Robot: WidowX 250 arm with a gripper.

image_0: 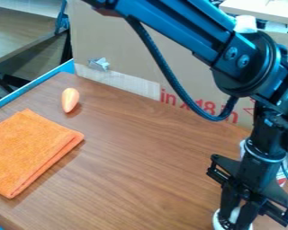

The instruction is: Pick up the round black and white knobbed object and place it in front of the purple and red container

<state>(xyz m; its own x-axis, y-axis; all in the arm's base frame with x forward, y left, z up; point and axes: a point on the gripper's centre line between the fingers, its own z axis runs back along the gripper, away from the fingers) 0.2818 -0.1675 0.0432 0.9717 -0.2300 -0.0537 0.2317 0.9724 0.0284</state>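
A folded orange cloth [32, 152] lies flat on the table [140, 179]. Beyond it rests an orange, egg-shaped object [70, 99]. At lower right, a round white container [217, 221] sits beneath the tool [235, 221]; its contents and the tool's opening are indeterminate. A white-and-red container [282, 179] stands behind the arm.

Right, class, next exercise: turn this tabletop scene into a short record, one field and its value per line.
Surface: brown wood-grain table
Gripper: lower right, pointing down at white object; hold unclear
Gripper type: black two-finger gripper
Behind gripper: white-and-red container, partly hidden
Left: folded orange cloth
Beyond cloth, apart from it: pale orange oval object
Backdrop: cardboard with red print
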